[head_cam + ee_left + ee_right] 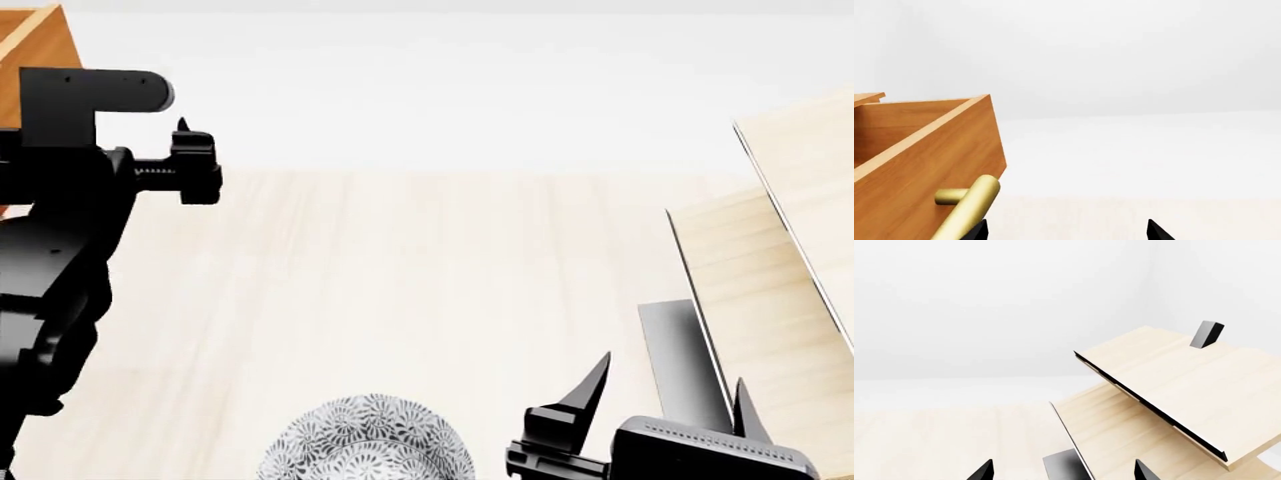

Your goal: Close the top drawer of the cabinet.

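Left wrist view: the top drawer (921, 165) stands pulled out, its orange-brown box open at the top, with the brass bar handle (967, 210) on its front. The left end effector (1067, 231) is released — one dark fingertip (977, 231) sits just beside the handle, the other well apart from it. A sliver of the cabinet (867, 97) shows behind the drawer. Head view: the right end effector (661, 415), fingers spread and holding nothing, hangs low over the pale worktop (400, 270) — near a patterned bowl (367, 440) and beside the pale plywood rack (787, 260).
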Controlling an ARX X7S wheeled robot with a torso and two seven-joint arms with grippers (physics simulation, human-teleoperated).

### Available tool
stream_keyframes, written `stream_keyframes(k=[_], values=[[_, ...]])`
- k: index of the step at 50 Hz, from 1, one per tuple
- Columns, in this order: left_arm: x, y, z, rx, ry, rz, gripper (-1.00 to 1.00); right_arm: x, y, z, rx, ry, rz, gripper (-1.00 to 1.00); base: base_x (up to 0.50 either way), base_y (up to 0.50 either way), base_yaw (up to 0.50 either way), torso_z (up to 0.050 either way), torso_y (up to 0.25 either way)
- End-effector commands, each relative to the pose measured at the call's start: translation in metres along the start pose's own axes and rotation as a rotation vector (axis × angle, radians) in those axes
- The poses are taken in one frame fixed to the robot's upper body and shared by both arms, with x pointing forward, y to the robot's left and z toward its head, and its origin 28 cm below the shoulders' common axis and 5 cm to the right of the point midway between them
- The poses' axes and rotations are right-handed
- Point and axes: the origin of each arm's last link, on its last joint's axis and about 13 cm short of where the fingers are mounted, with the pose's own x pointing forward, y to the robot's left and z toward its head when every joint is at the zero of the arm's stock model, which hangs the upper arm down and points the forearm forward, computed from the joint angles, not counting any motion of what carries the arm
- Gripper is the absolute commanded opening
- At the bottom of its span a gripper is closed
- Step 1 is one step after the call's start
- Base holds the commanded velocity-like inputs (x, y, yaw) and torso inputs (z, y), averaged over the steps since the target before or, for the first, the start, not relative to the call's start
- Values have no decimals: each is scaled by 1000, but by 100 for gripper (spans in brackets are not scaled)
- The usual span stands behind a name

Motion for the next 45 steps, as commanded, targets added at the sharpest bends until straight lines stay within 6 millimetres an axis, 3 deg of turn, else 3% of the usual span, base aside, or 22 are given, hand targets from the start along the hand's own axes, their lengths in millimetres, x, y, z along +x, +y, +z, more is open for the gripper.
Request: stream_keyframes(k=[1, 9, 14, 45], values=[[14, 13, 23, -66, 96, 65, 100, 2, 3, -3, -5, 3, 7, 100, 0, 0, 0, 0, 0], [12, 32, 24, -202, 220, 187, 100, 4, 6, -5, -9, 5, 11, 100, 0, 0, 0, 0, 0], [10, 56, 17, -267, 267, 329, 100, 7, 8, -7, -10, 6, 13, 100, 0, 0, 0, 0, 0], [1, 140, 15, -298, 214, 705, 100, 13, 6, -11, -28, 30, 5, 100, 0, 0, 0, 0, 0]])
